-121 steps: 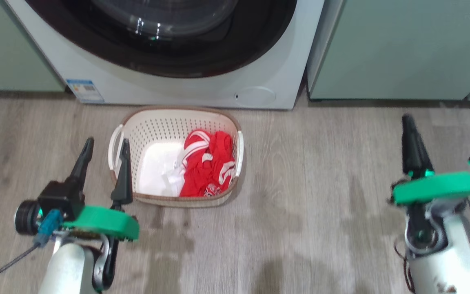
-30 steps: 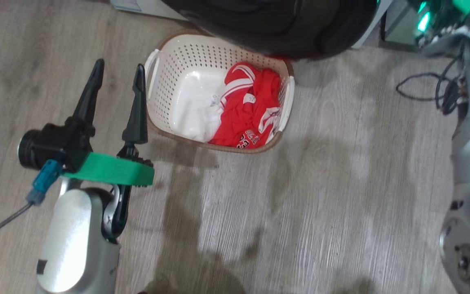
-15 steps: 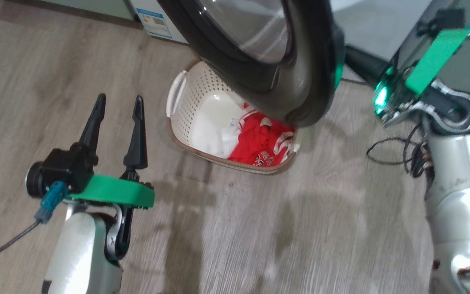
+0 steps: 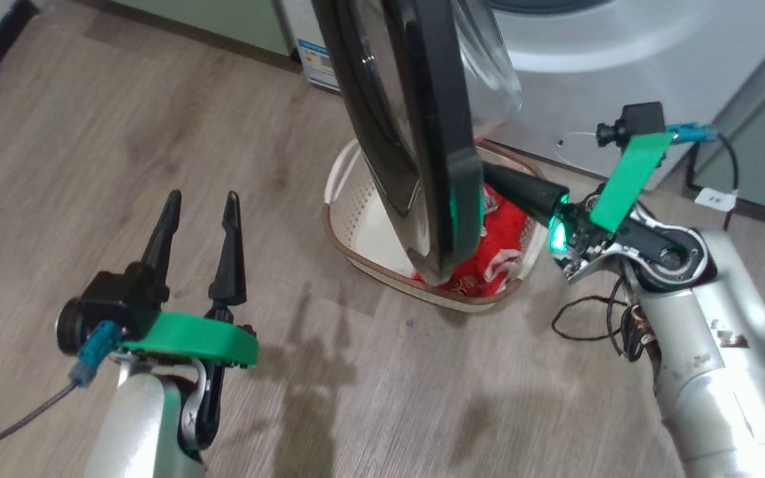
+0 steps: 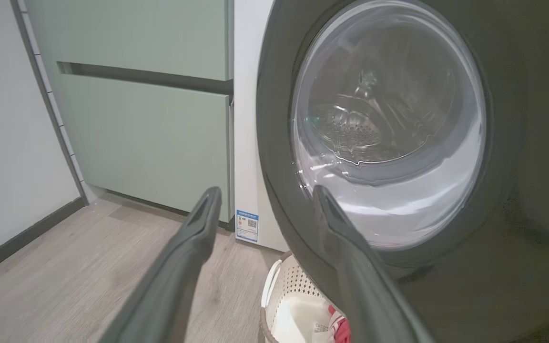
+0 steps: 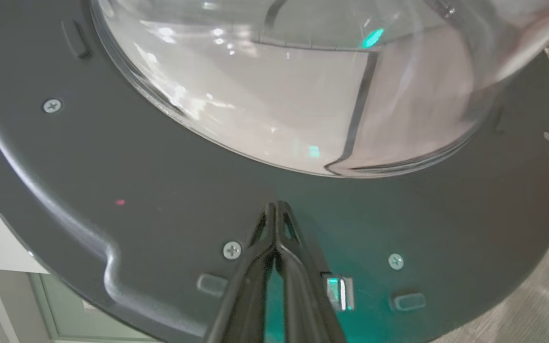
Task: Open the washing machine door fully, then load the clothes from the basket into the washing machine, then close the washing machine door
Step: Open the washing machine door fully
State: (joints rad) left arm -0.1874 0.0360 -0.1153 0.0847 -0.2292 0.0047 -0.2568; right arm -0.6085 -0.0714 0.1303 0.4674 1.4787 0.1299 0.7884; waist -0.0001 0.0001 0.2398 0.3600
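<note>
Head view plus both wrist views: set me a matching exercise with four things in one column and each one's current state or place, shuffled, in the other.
Things:
1. left gripper
2. right gripper
3. washing machine door
4. clothes

States:
a. lying in the basket
b. shut, tips at the door's dark inner rim
c. open, holding nothing
d. swung out, seen edge-on in the head view

Pairs: 1-c; 2-b; 3-d; 4-a

Grey wood-grain floor (image 4: 422,398) with the basket (image 4: 354,206) on it, near the washing machine (image 4: 588,86).
</note>
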